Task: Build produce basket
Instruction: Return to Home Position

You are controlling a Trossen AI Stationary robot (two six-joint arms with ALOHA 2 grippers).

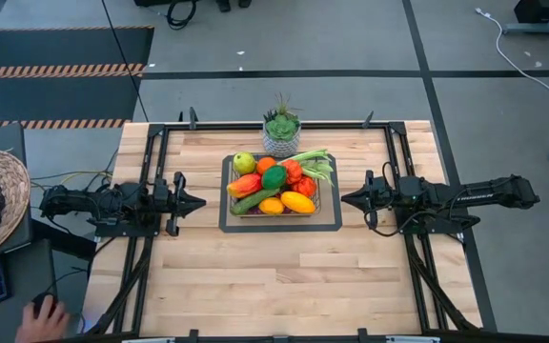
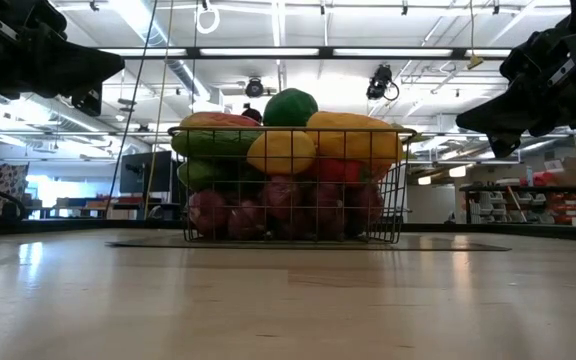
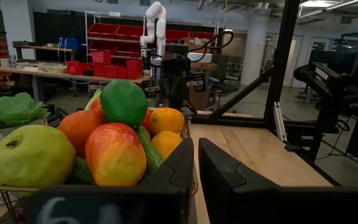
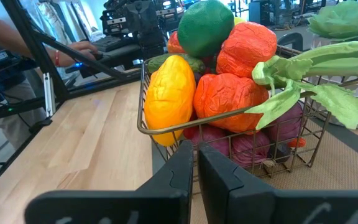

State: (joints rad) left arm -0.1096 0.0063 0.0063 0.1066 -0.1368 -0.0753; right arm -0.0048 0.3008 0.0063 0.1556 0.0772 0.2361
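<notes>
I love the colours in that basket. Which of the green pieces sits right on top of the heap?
The dark green round one, peaking in the middle above everything else. The pale green apple sits lower, out at the heap's edge.

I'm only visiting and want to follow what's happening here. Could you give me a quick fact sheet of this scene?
Basket: wire, on a dark mat mid-table, heaped with produce
Produce outside basket: none visible
Left gripper: shut, empty, left of the basket, not touching it
Right gripper: shut, empty, right of the basket, not touching it
Next to basket: potted succulent
</notes>
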